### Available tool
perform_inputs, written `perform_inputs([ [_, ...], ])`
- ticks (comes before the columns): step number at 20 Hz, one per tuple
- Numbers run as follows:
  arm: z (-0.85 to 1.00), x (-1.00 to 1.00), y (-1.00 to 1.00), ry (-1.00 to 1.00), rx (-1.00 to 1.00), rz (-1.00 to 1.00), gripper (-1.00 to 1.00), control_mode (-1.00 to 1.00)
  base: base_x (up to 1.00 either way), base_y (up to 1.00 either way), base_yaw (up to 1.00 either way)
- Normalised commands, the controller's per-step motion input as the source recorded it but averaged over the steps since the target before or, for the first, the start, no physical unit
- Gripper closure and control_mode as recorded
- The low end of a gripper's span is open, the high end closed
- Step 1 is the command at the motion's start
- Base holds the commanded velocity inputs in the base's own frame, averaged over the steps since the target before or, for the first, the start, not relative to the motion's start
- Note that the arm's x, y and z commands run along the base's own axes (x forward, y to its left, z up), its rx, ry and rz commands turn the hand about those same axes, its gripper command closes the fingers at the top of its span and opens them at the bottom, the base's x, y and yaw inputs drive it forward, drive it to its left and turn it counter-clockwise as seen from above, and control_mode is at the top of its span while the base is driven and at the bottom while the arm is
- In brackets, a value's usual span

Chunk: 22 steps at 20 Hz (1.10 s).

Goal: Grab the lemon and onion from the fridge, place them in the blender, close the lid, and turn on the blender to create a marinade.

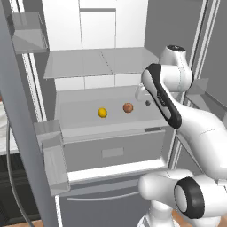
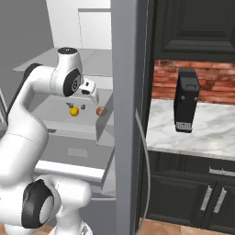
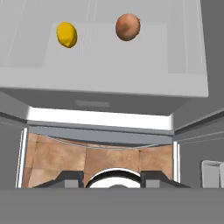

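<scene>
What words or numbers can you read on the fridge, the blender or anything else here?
There are none to read.
The fridge has plain shelves and drawers, with no label.
The blender has a pale patch low on its front, too small to tell whether it holds any text.
The lemon and the onion carry no sticker.
</scene>
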Motion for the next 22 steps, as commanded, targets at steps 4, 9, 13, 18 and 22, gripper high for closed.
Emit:
perform_inputs([
  [4,-0.07,-0.37,0.19,-0.08,-0.03,0.0,-1.0,-1.0,0.0,0.0,0.0],
  [9,-0.79,0.18,1.0,-0.07,-0.19,0.0,-1.0,-1.0,0.0,0.0,0.0],
  [13,-0.91,0.41,0.65,0.13,-0.07,0.0,-1.0,-1.0,0.0,0.0,0.0],
  [18,-0.26,0.48,0.13,0.11,-0.02,0.0,-1.0,-1.0,0.0,0.0,0.0],
  [22,0.0,0.34,0.22,-0.09,0.0,0.01,-1.0,-1.0,0.0,0.0,0.0],
])
